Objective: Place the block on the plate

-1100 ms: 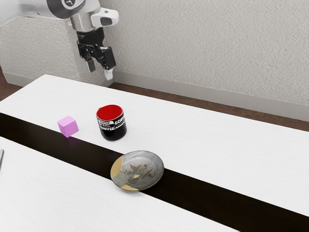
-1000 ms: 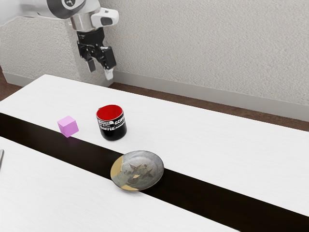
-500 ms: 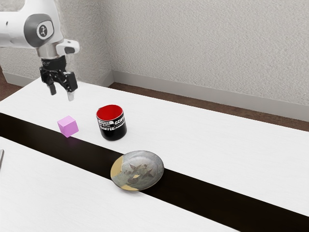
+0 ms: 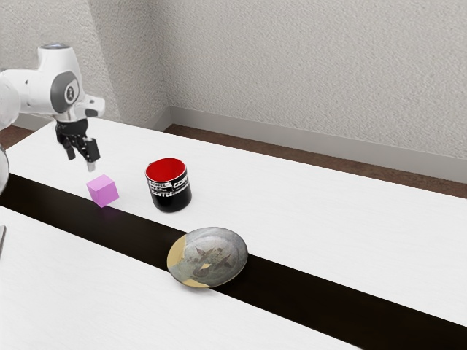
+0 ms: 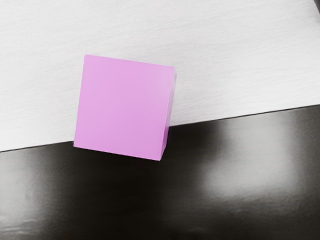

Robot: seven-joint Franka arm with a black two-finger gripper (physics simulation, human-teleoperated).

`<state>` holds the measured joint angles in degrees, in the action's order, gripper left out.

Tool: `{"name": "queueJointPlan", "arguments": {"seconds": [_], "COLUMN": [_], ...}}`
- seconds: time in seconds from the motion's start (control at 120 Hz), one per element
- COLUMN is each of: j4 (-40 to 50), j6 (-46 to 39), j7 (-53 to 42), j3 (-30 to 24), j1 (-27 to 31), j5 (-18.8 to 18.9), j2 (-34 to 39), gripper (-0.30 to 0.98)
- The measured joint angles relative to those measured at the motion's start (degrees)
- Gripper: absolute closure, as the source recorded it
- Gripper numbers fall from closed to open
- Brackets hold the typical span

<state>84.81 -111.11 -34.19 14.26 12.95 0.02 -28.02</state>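
Note:
My gripper [image 4: 80, 156] hangs above the table, close to the pink block [image 4: 103, 191] and a little toward the exterior view's upper left of it. Its two fingers stand apart with nothing between them. The block rests where the white tabletop meets the black stripe; from the wrist view, the same block [image 5: 122, 107] lies below my hand, turned slightly against the stripe's edge. The grey and tan plate [image 4: 208, 257] sits farther toward the exterior view's right, across the black stripe, bare on top.
A black mug with a red inside [image 4: 170, 187] stands between the block and the plate, set back nearer the wall. The black stripe [image 4: 314, 297] runs lengthwise over the white table [image 4: 350, 233]. Part of a thin grey object [image 4: 2, 239] shows at the exterior view's left edge.
My gripper has come down and toward the exterior view's left, from high near the wall to close above the block. Block, mug and plate have stayed where they were.

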Motion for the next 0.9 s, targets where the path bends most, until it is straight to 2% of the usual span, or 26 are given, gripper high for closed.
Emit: {"name": "queueJointPlan", "arguments": {"seconds": [0.283, 0.575, 0.9], "j4": [-9.5, -15.5, -16.1], "j6": [-3.4, -5.3, -7.2], "j7": [-5.3, -9.3, -12.2], "j3": [-2.2, -5.0, -6.3], "j1": [3.3, 6.6, 7.7], "j5": [-4.7, -5.5, -6.9], "j2": [-10.9, -18.0, -21.4], "gripper": [0.0, 0.0, 0.0]}}
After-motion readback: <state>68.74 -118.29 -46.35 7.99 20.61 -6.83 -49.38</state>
